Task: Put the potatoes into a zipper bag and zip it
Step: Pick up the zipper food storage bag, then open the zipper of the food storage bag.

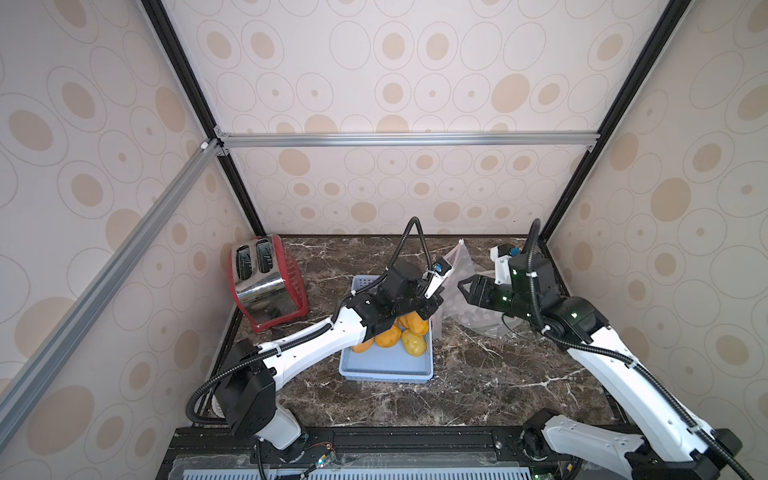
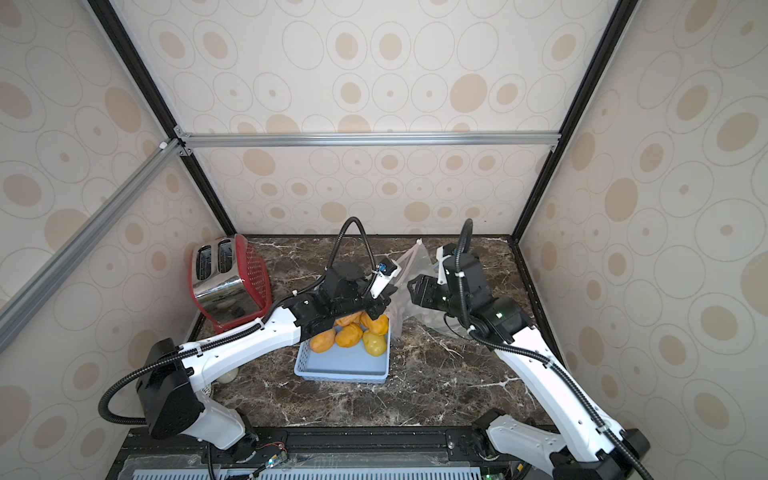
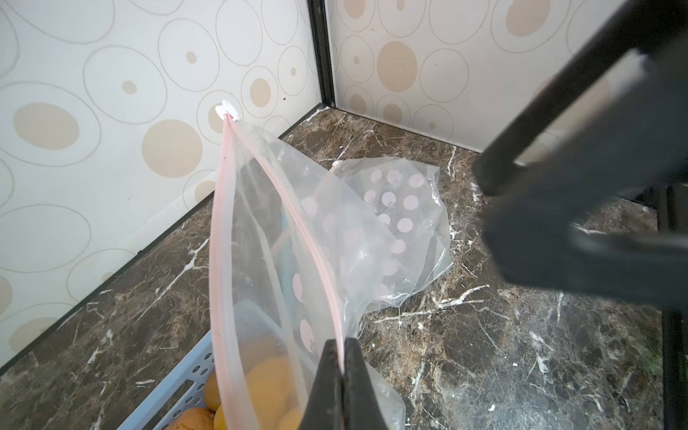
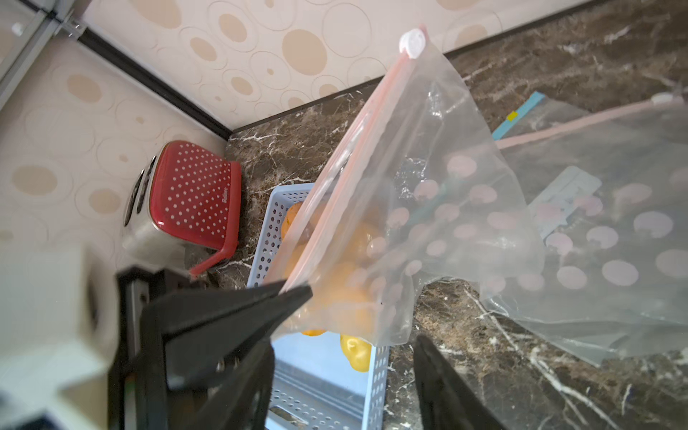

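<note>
Several orange-tan and yellow potatoes [image 1: 409, 332] [image 2: 353, 334] lie in a light blue perforated basket [image 1: 386, 376] [image 2: 343, 374]. Above the basket's far right corner hangs a clear zipper bag [image 3: 260, 223] [image 4: 428, 167] [image 1: 455, 266] with pink dots and a pink zip strip. Its mouth gapes, and a white slider [image 3: 226, 109] [image 4: 412, 43] sits at the far end. My left gripper [image 3: 342, 353] [image 1: 436, 301] is shut on one pink zip strip. My right gripper [image 4: 342, 357] [image 1: 463, 286] stands open just right of the bag, holding nothing. Potatoes show through the plastic.
A second clear dotted bag [image 3: 402, 208] [image 4: 614, 242] lies crumpled on the marble table at the back right. A red and chrome toaster [image 1: 266, 282] [image 2: 226, 278] stands at the back left. Patterned walls close in three sides.
</note>
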